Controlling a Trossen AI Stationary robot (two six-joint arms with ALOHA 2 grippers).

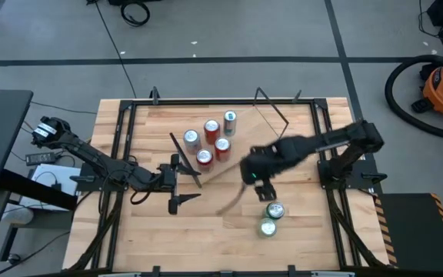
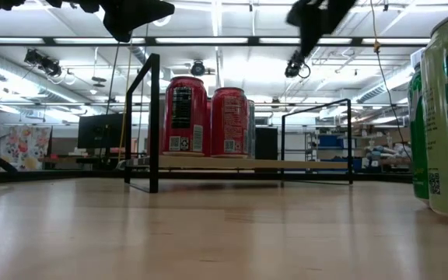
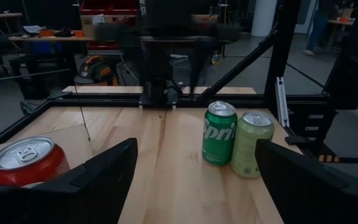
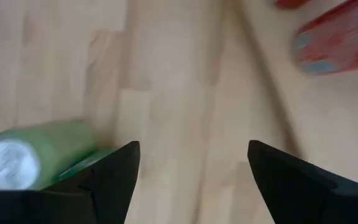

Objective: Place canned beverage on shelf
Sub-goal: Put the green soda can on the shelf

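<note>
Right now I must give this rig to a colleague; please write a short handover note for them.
Left gripper: fingers open, empty, waiting beside the shelf.
Right gripper: fingers open, empty, above the table near the two green cans.
Done: five cans stand on the shelf, three red and two grey.
Left: both green cans stand upright on the table, not yet picked.
</note>
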